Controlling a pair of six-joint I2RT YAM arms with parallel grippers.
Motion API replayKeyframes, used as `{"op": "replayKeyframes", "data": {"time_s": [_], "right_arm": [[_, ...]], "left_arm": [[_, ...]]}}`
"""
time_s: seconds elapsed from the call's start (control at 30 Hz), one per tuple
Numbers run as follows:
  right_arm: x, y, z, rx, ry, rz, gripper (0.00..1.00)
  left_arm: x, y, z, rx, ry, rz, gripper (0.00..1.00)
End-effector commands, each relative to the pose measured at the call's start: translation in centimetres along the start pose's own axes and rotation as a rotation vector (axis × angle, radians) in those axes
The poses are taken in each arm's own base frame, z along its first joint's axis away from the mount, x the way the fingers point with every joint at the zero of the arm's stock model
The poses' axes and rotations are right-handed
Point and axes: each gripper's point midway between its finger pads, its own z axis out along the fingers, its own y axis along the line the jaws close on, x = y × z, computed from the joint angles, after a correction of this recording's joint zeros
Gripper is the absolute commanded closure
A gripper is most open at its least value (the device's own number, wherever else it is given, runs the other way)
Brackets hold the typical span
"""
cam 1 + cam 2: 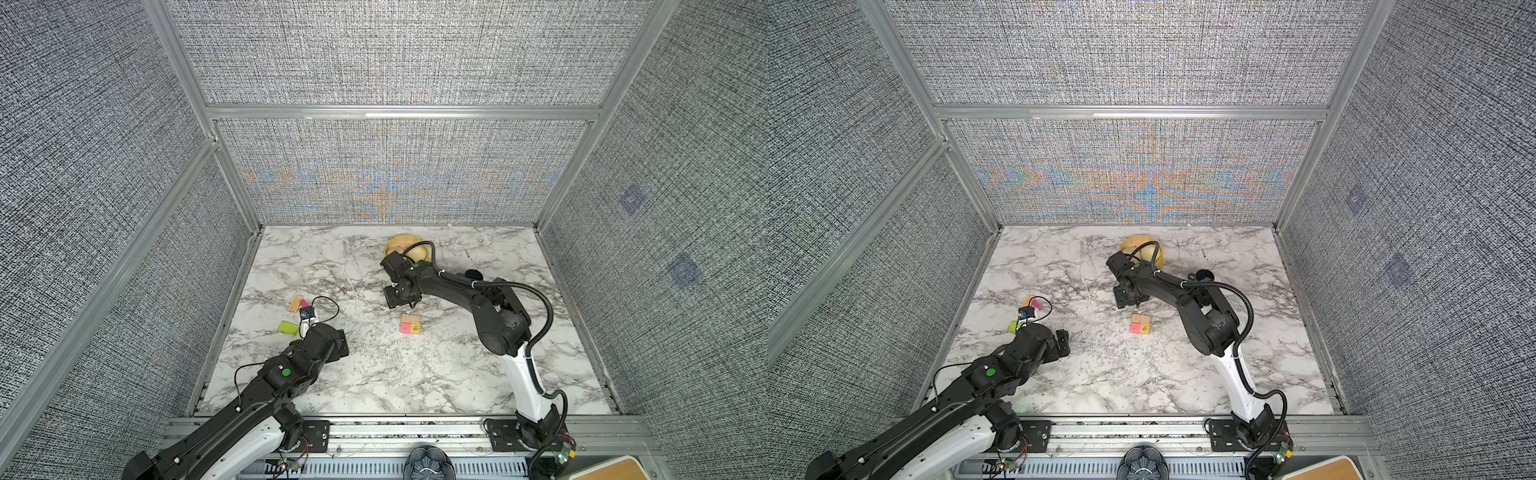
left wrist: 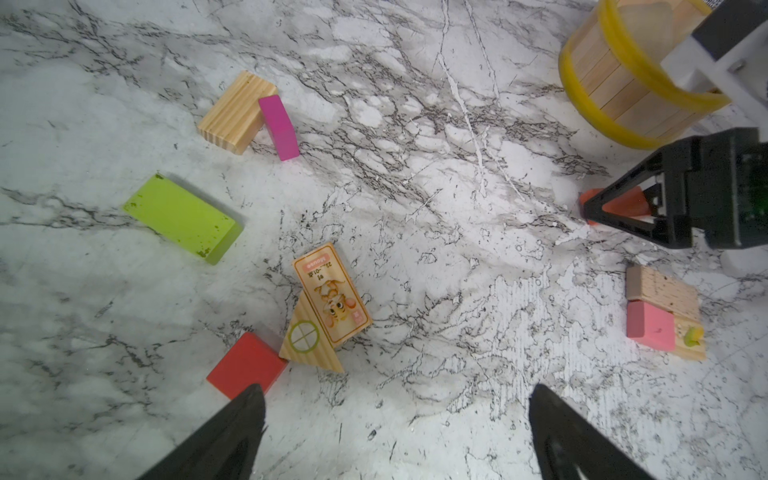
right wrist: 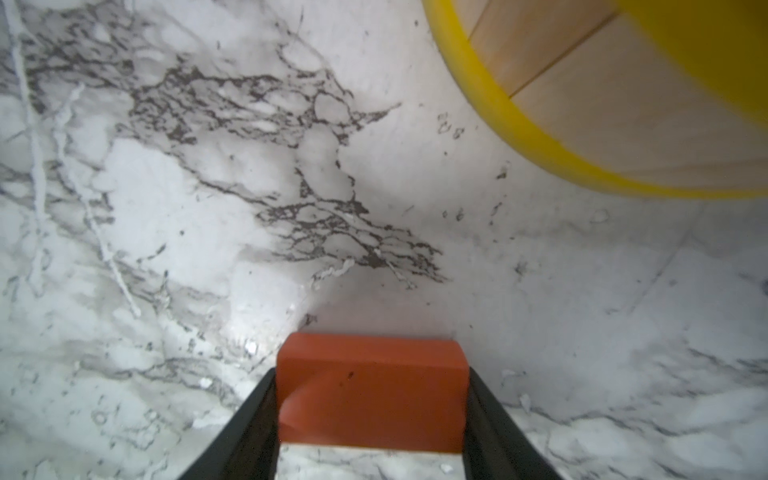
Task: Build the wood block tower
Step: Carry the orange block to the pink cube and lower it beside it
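My right gripper [image 3: 372, 376] is shut on an orange block [image 3: 372, 386], its fingers flat against both sides, low over the marble just in front of the basket. The left wrist view shows the same orange block [image 2: 623, 203] in those black jaws. The tower is a low group of tan blocks [image 1: 410, 324] with a pink cube [image 2: 650, 326], in the middle of the table. My left gripper [image 2: 397, 390] is open and empty above loose blocks: a red cube [image 2: 245, 365], a tan triangle [image 2: 309, 340], a picture slab [image 2: 330, 295], a lime slab [image 2: 183, 218], a magenta piece [image 2: 279, 126] and a tan block [image 2: 237, 112].
A round yellow steamer basket [image 1: 401, 245] stands at the back, right behind the right wrist. A dark mug [image 1: 473, 274] sits to its right, partly hidden by the right arm. Framed fabric walls close in the marble table [image 1: 374, 374] on three sides.
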Motion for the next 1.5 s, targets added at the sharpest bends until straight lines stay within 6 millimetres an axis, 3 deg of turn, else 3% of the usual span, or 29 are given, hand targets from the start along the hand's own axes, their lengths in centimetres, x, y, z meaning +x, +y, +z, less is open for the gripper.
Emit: {"op": "replayKeyframes", "data": {"time_s": [0.0, 0.3, 0.53, 0.9, 1.47], "right_arm": [[-0.5, 0.8, -1.4, -0.047, -0.034, -0.098, 0.44], [0.5, 2.1, -4.5, -0.152, -0.04, -0.332, 0.44], [2.7, 2.1, -4.9, -0.185, 0.023, -0.505, 0.44], [6.5, 2.4, -4.8, -0.273, 0.079, -0.669, 0.43], [8.3, 3.1, -6.5, -0.375, 0.043, -0.835, 0.36]], "left_arm": [[-0.1, -0.2, -0.2, 0.004, 0.008, 0.015, 0.01], [-0.8, -1.1, -0.4, 0.024, 0.013, 0.033, 0.0], [-0.9, -1.8, -0.3, 0.042, 0.027, 0.04, 0.01], [-0.4, -1.3, -0.5, 0.033, 0.043, 0.052, 0.0], [-0.1, -1.0, -0.5, 0.019, 0.056, 0.057, 0.0]]}}
